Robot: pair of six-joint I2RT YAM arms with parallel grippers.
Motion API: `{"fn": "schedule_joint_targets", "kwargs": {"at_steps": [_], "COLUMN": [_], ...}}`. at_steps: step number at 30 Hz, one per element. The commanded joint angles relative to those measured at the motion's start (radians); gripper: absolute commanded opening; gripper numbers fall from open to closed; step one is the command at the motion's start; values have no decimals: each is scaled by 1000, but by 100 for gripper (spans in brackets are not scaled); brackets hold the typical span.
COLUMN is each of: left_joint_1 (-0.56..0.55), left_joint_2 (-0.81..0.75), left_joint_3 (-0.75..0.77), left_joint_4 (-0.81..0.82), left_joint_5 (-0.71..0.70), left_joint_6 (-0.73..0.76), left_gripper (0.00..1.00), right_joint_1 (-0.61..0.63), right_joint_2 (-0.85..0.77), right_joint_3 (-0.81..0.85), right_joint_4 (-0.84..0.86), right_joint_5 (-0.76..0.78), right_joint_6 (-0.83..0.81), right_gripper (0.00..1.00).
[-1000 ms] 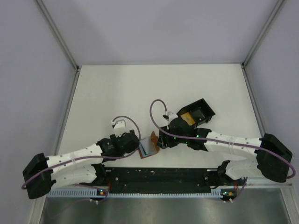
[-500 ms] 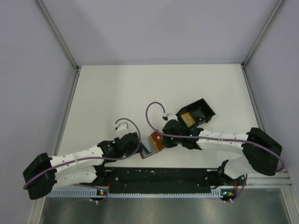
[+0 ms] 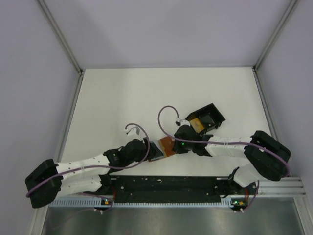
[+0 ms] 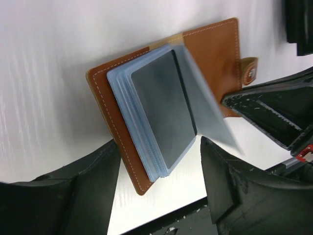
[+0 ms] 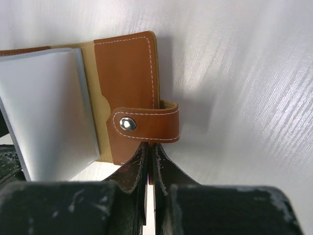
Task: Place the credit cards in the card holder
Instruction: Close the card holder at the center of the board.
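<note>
On the white table (image 3: 122,98), the brown leather card holder (image 4: 212,58) is pinched at its edge by the right gripper (image 5: 150,147), the left gripper (image 4: 157,144) held open; that thin grip may be lost through slipping

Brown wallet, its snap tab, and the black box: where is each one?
brown wallet (image 4: 215,54), left wrist view, on its open leather cover.
snap tab (image 5: 146,125), right wrist view, on the strap beside the metal stud.
black box (image 3: 215,111), top view, on its far wall.
</note>
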Motion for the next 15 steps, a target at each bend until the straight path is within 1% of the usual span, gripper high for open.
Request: {"fn": "schedule_joint_targets", "kwargs": {"at_steps": [1, 2, 3, 5, 9, 12, 15], "left_joint_1": [3, 3, 3, 3, 3, 3, 5], "left_joint_2": [5, 13, 23, 57, 128, 172, 212], "left_joint_3": [24, 45, 68, 134, 211, 249, 270], "left_joint_4": [199, 203, 205, 200, 186, 179, 174], "left_joint_5": [-3, -10, -16, -16, 4, 20, 27], "left_joint_6": [68, 85, 110, 157, 210, 230, 236], "left_gripper": [63, 56, 52, 49, 48, 54, 54], "right_joint_1": [-6, -7, -7, -6, -7, -7, -6], "right_joint_2": [10, 11, 8, 10, 10, 7, -2], "right_joint_3": [-27, -28, -33, -42, -51, -59, -70], "right_joint_4": [0, 1, 0, 35, 44, 47, 58], "right_joint_5": [-16, -21, -27, -36, -36, -30, -22], "right_joint_6": [-17, -15, -12, -3, 11, 22, 29], "right_gripper": [0, 0, 0, 0, 0, 0, 0]}}
